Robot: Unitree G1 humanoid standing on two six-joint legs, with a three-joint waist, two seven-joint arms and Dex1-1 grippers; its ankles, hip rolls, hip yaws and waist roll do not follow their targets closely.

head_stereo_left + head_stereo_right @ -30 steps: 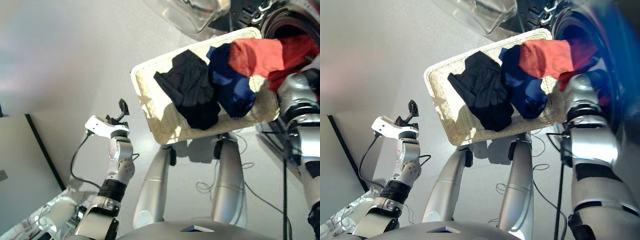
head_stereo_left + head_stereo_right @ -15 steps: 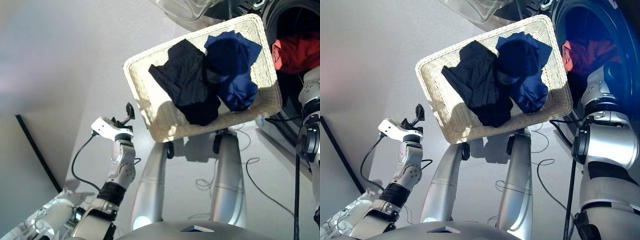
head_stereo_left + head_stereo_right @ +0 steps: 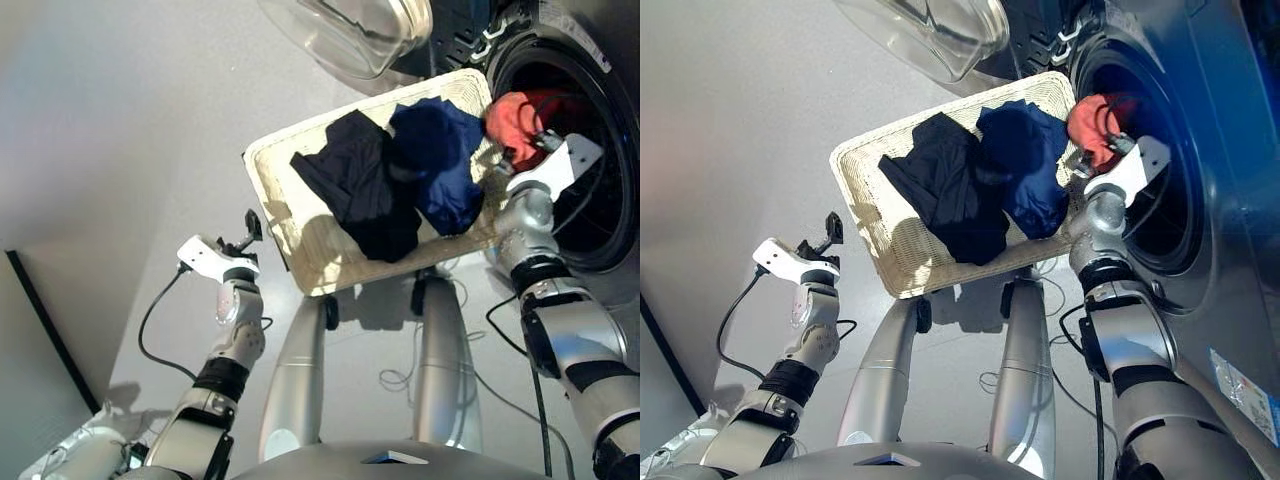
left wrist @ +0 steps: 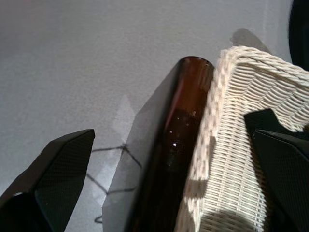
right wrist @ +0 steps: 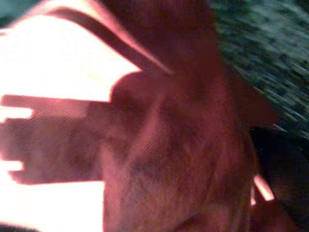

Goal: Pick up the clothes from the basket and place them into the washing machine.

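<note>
Two garments lie in the cream-white woven rectangular basket (image 3: 275, 190), just beyond the left hand (image 3: 247, 228): a black fabric garment (image 3: 355, 185) nearest it, and a navy blue fabric garment (image 3: 440, 165) touching the black one on its far side. The left hand hangs beside the basket's near rim with its two black fingers (image 4: 58, 166) spread apart and nothing between them. The right hand (image 3: 535, 150) reaches at the round drum hole of the dark grey glossy washing machine (image 3: 590, 130), right against a coral-red fabric garment (image 3: 515, 118) at the hole's edge; red cloth fills its wrist view, so whether it grips cannot be told. Beyond the basket stands the round clear glass door (image 3: 350, 30), swung open.
</note>
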